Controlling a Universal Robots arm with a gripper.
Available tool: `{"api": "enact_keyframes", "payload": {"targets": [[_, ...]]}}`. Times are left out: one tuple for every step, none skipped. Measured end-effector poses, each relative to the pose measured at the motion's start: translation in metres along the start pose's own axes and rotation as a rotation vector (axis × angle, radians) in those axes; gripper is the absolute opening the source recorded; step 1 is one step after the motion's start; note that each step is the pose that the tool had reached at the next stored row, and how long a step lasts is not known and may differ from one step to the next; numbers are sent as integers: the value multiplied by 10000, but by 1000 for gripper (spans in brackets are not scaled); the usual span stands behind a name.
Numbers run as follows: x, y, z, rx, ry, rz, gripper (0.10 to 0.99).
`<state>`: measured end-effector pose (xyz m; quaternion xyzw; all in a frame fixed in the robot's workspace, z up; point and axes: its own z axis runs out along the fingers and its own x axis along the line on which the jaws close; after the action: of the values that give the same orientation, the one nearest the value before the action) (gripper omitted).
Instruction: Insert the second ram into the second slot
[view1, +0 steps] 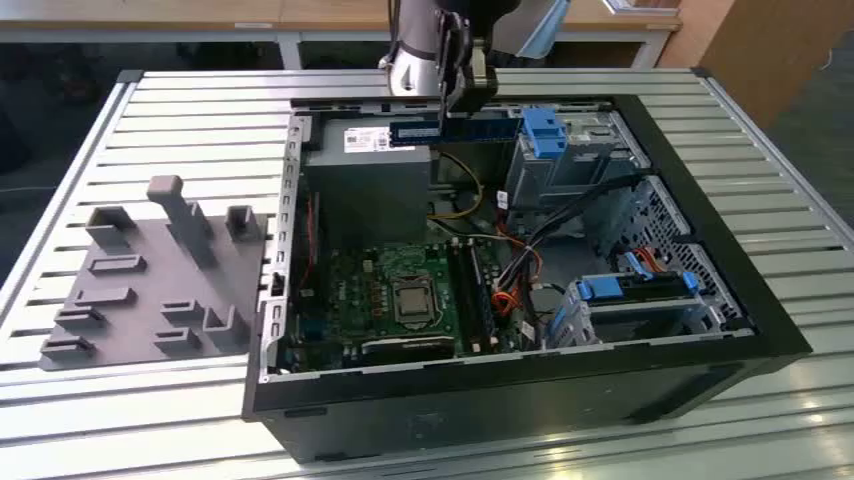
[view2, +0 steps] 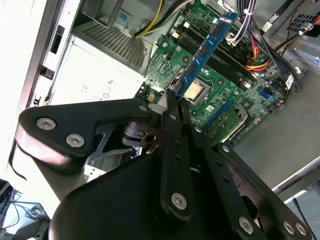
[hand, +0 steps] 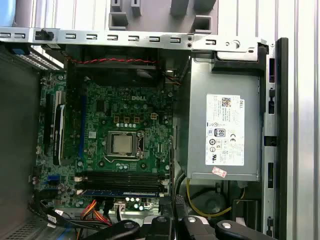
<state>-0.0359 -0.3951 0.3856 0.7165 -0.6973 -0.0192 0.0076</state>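
My gripper (view1: 455, 112) hangs over the rear of the open computer case (view1: 747, 330), shut on the second ram (view1: 454, 130). That ram is a long blue stick, held level above the power supply. In the second wrist view the second ram (view2: 205, 50) juts out from my gripper (view2: 170, 102) over the green motherboard (view2: 225, 100). The dark RAM slots (hand: 120, 178) lie beside the CPU socket (hand: 122, 144). Another blue stick (hand: 122, 193) sits in the slot alongside them. In the exterior view the RAM slots (view1: 470, 290) are well below the held stick.
A grey power supply (view1: 367, 185) fills the case's rear corner. Blue drive cages (view1: 547, 135) (view1: 641, 290) and loose cables (view1: 534, 255) crowd the exterior view's right side. A grey fixture block (view1: 147, 285) stands on the slatted table (view1: 200, 110) outside the case.
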Motion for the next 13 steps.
{"api": "enact_keyframes", "payload": {"targets": [[0, 0, 0, 0, 0, 1, 137], [0, 0, 0, 0, 0, 0, 137], [5, 0, -1, -1, 1, 1, 137], [6, 0, 0, 0, 0, 1, 137], [8, 0, 0, 0, 0, 1, 137], [10, 1, 0, 0, 0, 0, 137], [13, 1, 0, 0, 0, 0, 137], [15, 1, 0, 0, 0, 0, 137], [16, 1, 0, 0, 0, 1, 137], [18, 1, 0, 0, 0, 1, 137], [20, 1, 0, -1, 0, 0, 137], [21, 1, -1, -1, 0, 1, 137], [22, 1, -1, -1, 1, 1, 137]]}}
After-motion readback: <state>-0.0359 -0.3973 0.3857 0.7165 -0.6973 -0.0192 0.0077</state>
